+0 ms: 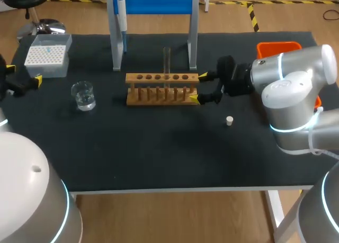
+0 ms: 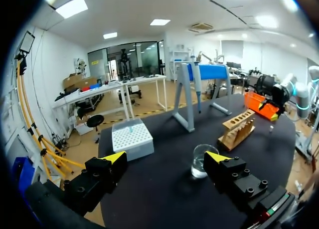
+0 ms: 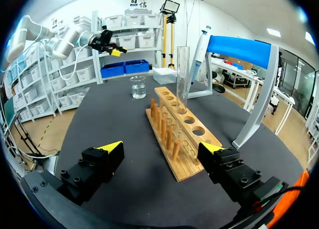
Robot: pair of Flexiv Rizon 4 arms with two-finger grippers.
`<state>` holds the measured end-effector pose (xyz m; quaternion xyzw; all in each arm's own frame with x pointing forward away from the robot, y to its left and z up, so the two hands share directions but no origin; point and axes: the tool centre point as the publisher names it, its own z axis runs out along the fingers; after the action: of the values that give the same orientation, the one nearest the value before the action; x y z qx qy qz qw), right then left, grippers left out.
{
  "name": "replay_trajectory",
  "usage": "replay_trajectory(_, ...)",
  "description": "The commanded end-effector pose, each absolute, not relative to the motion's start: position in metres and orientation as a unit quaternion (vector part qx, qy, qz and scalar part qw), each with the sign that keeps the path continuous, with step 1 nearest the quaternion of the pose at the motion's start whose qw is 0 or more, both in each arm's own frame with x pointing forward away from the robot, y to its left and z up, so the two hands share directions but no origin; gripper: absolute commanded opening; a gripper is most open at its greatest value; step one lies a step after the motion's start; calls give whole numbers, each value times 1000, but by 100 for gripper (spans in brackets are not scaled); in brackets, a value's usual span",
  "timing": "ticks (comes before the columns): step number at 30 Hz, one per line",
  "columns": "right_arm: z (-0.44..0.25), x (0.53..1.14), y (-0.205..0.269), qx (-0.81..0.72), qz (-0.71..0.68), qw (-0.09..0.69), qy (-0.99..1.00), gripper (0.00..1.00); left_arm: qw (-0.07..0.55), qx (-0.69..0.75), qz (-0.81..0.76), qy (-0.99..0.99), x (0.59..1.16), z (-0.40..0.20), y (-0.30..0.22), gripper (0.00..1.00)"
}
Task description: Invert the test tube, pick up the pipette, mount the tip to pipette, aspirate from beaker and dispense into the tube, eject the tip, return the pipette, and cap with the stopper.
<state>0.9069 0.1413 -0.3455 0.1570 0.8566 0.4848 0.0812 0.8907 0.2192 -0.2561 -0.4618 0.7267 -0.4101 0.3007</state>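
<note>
At the table's left edge the left gripper (image 1: pixel 24 74) hangs with its fingers spread, holding nothing. Its own wrist view shows the tip box (image 2: pixel 132 138) just ahead of one finger and the beaker (image 2: pixel 202 161) of clear liquid close by the other. Neither touches it. The black mat (image 1: pixel 159 147) covers the whole tabletop. Behind the middle, the pipette (image 1: pixel 121 15) hangs on the left post of the blue-barred stand (image 1: pixel 153 2). In front of it, the test tube (image 1: pixel 167 63) stands upright in a hole of the wooden rack (image 1: pixel 161 88). The right gripper (image 1: pixel 198 87) is released too, a yellow tip on either side of the rack's right end; the right wrist view shows them clear of the wood. Only the head view shows the stopper (image 1: pixel 229 120) plainly, lying alone right of the rack – a pale speck in the left wrist view may be it. An orange bin (image 1: pixel 278 46) sits at the far right corner, partly behind the right arm
</note>
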Motion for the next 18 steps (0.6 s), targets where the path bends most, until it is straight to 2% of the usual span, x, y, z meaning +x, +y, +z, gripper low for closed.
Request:
replay_trajectory(1, -345, 907, 141, 156, 484, 80, 857, 100, 319, -485, -382, 719, 906, -260, 210, 100)
replay_trajectory(18, -345, 907, 141, 156, 484, 80, 857, 100, 341, -513, -357, 702, 949, -270, 195, 100)
